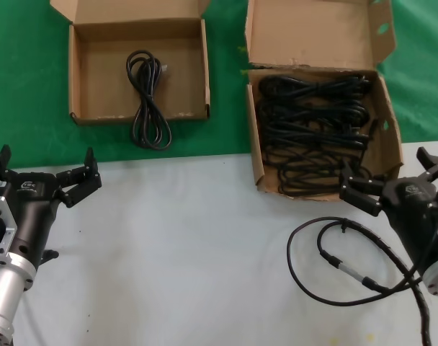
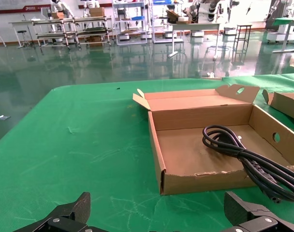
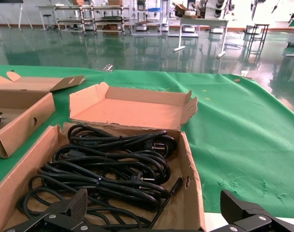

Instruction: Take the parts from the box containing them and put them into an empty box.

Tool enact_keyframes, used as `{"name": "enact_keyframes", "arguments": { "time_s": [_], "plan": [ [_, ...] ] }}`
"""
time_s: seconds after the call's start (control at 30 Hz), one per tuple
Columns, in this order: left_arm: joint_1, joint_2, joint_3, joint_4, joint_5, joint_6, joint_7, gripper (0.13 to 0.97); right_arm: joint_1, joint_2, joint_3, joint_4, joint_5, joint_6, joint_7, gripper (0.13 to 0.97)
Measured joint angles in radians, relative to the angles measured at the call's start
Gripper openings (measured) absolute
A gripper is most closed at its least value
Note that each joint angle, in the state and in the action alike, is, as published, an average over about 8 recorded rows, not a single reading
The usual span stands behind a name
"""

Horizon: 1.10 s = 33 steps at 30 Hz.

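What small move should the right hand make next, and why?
Probably lower the right hand, open at the near edge of the full box, onto the nearest coiled cord and close on it. Only one cord lies in the other box, hanging over its front edge; the left hand waits open.

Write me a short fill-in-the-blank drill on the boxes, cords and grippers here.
1. The shallow box holds ___ coiled cord.
2. The right gripper hovers at the front edge of the ___ box.
3. The left gripper hangs over the ___ part of the table.

Missing: one; full; white
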<state>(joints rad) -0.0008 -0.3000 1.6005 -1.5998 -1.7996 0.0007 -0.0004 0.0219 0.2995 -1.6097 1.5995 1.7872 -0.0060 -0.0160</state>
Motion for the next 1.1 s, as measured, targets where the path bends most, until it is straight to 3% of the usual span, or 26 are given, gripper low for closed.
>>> {"name": "enact_keyframes", "arguments": {
  "time_s": [1.1],
  "plan": [
    [0.000, 0.000, 0.000, 0.000, 0.000, 0.000, 0.000, 0.966, 0.000, 0.000, 0.000, 0.000, 0.000, 0.000, 0.000, 0.966]
  ]
}}
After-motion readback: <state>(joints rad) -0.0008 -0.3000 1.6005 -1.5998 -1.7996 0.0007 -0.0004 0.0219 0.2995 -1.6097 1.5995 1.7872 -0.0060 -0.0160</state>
